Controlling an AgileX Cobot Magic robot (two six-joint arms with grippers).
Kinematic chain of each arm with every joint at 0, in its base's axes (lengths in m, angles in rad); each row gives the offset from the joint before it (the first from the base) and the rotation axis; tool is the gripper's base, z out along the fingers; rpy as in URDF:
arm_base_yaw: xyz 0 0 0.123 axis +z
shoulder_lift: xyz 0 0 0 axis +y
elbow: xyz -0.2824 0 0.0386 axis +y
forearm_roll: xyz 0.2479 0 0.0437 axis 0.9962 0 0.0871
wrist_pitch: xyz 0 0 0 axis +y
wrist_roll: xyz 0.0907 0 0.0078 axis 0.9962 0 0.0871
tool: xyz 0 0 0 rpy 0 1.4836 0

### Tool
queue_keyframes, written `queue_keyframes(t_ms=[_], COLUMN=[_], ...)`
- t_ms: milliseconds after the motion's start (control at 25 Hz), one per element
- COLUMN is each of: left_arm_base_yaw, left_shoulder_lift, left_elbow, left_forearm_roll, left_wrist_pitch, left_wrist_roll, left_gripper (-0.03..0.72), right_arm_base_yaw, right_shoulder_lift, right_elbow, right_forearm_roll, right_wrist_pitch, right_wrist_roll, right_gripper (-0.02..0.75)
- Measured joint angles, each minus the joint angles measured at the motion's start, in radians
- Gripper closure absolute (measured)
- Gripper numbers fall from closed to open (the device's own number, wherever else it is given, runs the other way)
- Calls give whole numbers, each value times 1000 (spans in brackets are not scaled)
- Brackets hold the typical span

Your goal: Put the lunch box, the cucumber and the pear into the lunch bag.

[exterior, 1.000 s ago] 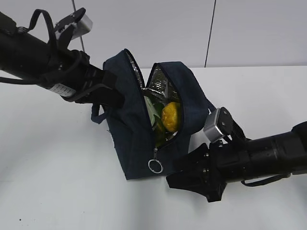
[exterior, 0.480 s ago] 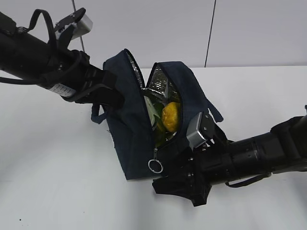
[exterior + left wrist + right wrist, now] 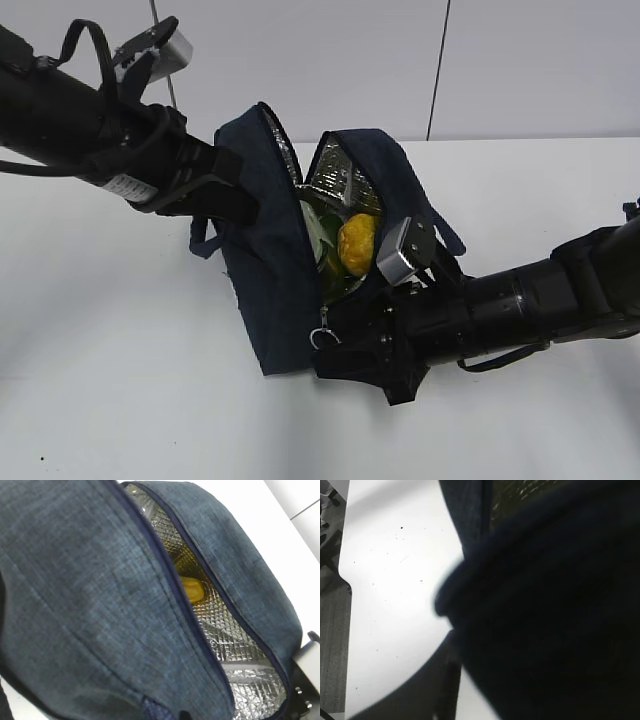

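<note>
The navy lunch bag stands unzipped on the white table, its foil lining showing. Inside are the yellow-orange pear, also in the left wrist view, the lunch box's pale green lid, and a dark green bit that looks like the cucumber. My left gripper is pressed into the bag's left flap and seems to pinch the fabric; its fingers are hidden. My right gripper is at the bag's front foot, right beside the silver ring pull. Its jaws are not discernible.
The white table spreads around the bag. A loop handle hangs under my left arm. The right wrist view is mostly a dark blur, with bag fabric and table at its left.
My right arm has moved left along the bag's front to the ring pull, which now sits tilted and slightly raised. The left arm and bag have not moved.
</note>
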Motion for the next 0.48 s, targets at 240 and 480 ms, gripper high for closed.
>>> queue_keyframes(t_ms=[240, 480], left_arm_base_yaw=[0, 0], left_shoulder_lift=[0, 0], left_elbow=[0, 0], left_forearm_roll=[0, 11], left_wrist_pitch=[0, 0], left_wrist_roll=[0, 0], left_gripper=[687, 687], right_arm_base_yaw=[0, 0], right_shoulder_lift=[0, 0], right_elbow=[0, 0], right_forearm_roll=[0, -2], right_wrist_pitch=[-9, 33], right_wrist_roll=[19, 70], right_gripper=[701, 732])
